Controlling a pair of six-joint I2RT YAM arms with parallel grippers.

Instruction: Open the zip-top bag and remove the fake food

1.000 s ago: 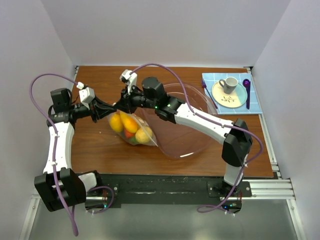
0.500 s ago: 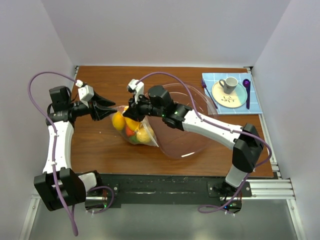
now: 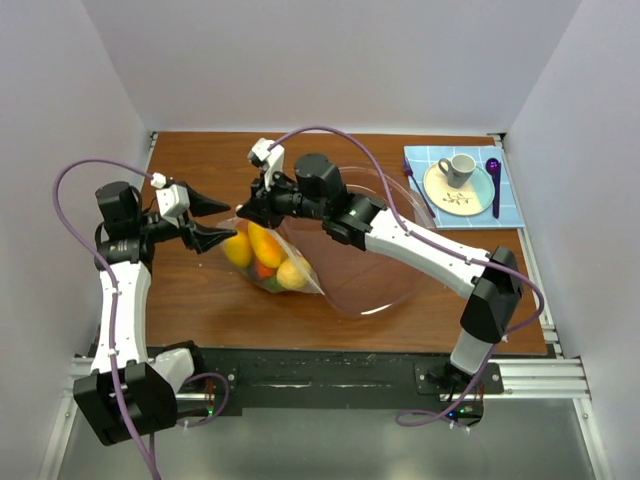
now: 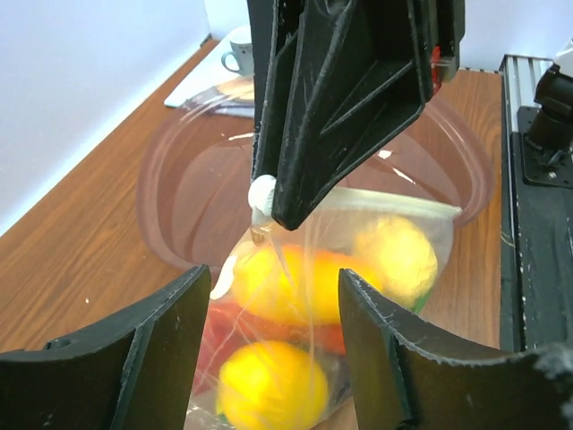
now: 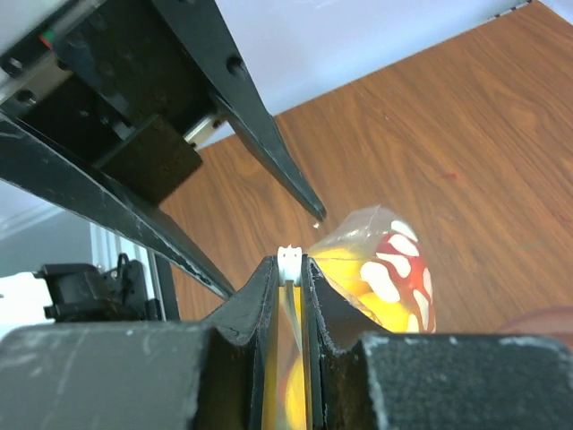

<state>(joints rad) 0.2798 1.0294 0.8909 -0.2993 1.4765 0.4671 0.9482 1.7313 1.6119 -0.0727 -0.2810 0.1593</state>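
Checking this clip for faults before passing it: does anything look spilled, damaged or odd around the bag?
Nothing spilled or damaged. One oddity: only the right gripper pinches the bag by its zip edge; the left gripper stands open beside it, holding nothing. The toy food sits inside the bag.

Nothing can be read in any view: no text, label, brand, number or sign. The bag (image 3: 266,256) is clear plastic with no legible print. The plate (image 3: 462,200) has a faint dark marking (too small to tell whether it is lettering or just a pattern).
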